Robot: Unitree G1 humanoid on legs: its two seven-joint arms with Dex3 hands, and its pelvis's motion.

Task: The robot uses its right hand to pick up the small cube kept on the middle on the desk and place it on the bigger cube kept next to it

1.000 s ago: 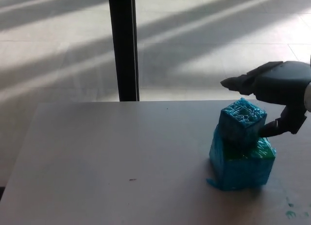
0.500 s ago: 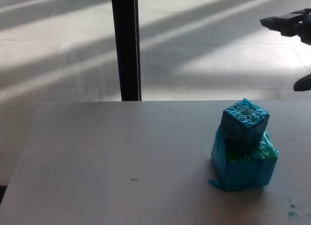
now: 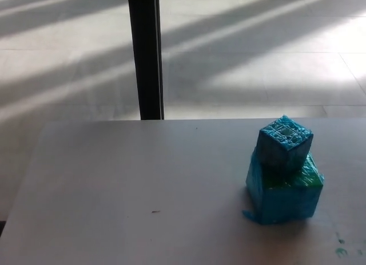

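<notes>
- small cube [image 3: 284,143]: bright blue, with a rough, crinkly-looking surface and a raised grid-ish pattern on its top face. It's sitting on top of the bigger one, turned a bit so its corners don't line up with the block underneath, and it looks slightly tilted.
- bigger cube [image 3: 284,193]: same blue on the sides, green showing on its top around the small one. It stands on the desk [image 3: 143,185], over on the right side.

small cube [image 3: 284,142]: glossy crinkled wrap | bigger cube [image 3: 284,195]: same | desk [image 3: 131,185]: smooth matt
</notes>
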